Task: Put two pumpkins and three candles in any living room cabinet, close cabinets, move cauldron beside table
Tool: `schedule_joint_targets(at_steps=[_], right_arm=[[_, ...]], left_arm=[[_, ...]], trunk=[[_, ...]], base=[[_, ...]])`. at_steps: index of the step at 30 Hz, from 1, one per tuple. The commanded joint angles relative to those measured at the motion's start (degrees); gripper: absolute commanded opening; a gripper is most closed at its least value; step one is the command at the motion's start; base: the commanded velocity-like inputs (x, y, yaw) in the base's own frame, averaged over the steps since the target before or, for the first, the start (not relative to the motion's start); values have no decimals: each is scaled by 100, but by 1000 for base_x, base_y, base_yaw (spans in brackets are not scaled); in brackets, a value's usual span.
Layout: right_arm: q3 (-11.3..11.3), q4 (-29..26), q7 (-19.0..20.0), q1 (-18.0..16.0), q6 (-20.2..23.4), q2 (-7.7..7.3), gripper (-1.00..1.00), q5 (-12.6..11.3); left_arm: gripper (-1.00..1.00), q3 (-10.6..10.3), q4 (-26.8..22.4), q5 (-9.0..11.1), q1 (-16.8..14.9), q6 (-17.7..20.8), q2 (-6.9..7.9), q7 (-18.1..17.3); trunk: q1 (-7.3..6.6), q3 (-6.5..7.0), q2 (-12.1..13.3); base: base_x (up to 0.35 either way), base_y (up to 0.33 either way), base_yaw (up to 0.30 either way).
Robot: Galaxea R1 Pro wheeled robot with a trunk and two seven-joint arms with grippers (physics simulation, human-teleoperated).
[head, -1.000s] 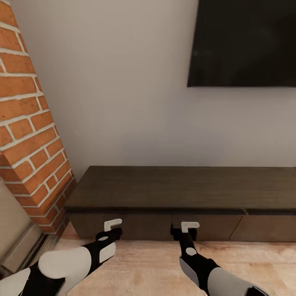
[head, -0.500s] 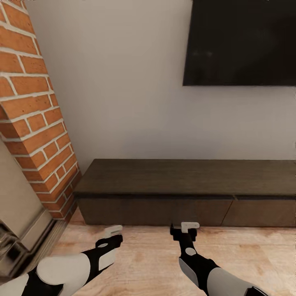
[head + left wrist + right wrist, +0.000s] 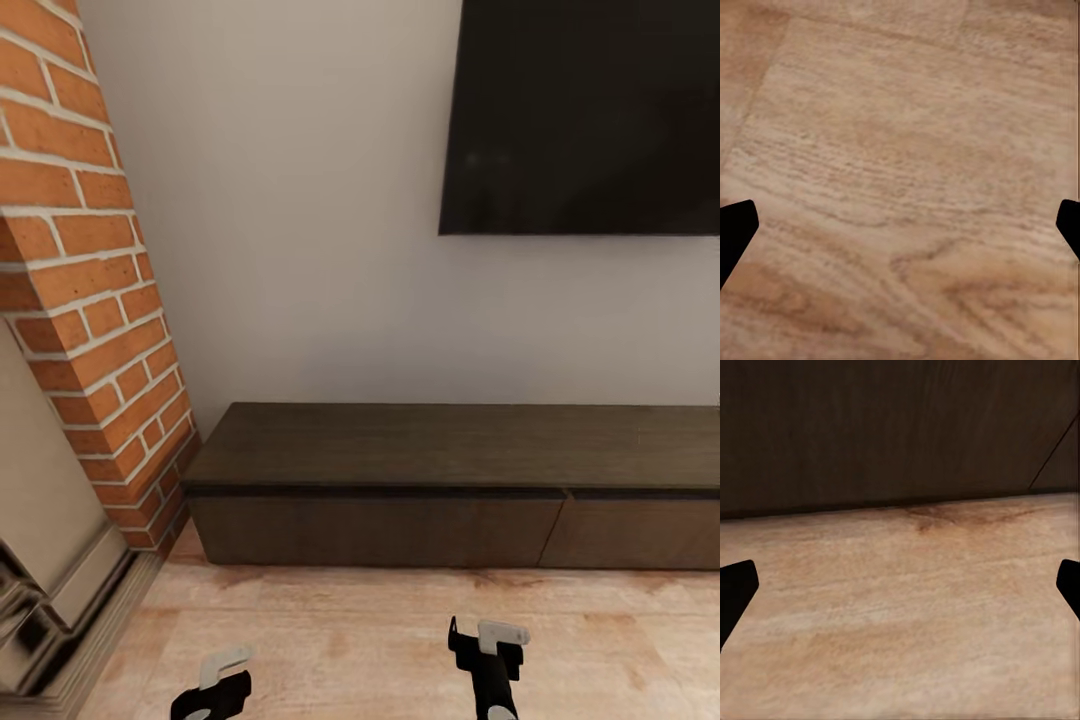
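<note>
The long, low dark brown cabinet (image 3: 450, 490) stands against the grey wall with its flat drawer fronts shut and its top bare. My left gripper (image 3: 225, 672) and right gripper (image 3: 490, 640) hang low over the wooden floor, a short way in front of the cabinet. The left gripper (image 3: 900, 225) is open over bare floorboards. The right gripper (image 3: 900, 592) is open too and faces the cabinet's drawer front (image 3: 885, 427) where it meets the floor. Neither holds anything. Pumpkins, candles, cauldron and table are out of view.
A red brick column (image 3: 90, 330) rises at the left, with a grey stepped base (image 3: 50, 610) at its foot. A black TV screen (image 3: 585, 110) hangs on the wall above the cabinet. Pale wooden floor (image 3: 380, 620) runs in front of the cabinet.
The view has pulled back from the cabinet and shifted. Both arms have dropped toward the picture's lower edge, and the grippers now sit farther from the drawer fronts.
</note>
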Motion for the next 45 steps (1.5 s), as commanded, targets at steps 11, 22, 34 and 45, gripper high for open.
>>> schedule_joint_targets(at_steps=[11, 22, 34, 45], right_arm=[[60, 149, -6, 226, -43, 12, 100, -106], [74, 150, -9, 555, -432, 40, 100, -106], [73, 152, -17, 584, -568, 42, 100, -106], [75, 163, -42, 789, -1245, 42, 100, -94]], left_arm=[[100, -46, -29, 34, 55, -39, -11, 46], [100, -37, -125, 43, 383, -50, 24, 39], [100, -43, -137, 43, 513, -488, 94, 58], [100, -45, -138, 43, 777, -659, 98, 65]], trunk=[[-229, 196, 411], [-470, 393, 852], [-734, 609, 1334], [-975, 813, 1775]], base=[[0, 0, 0], [-88, 0, 0], [-214, 0, 0], [-9, 0, 0]])
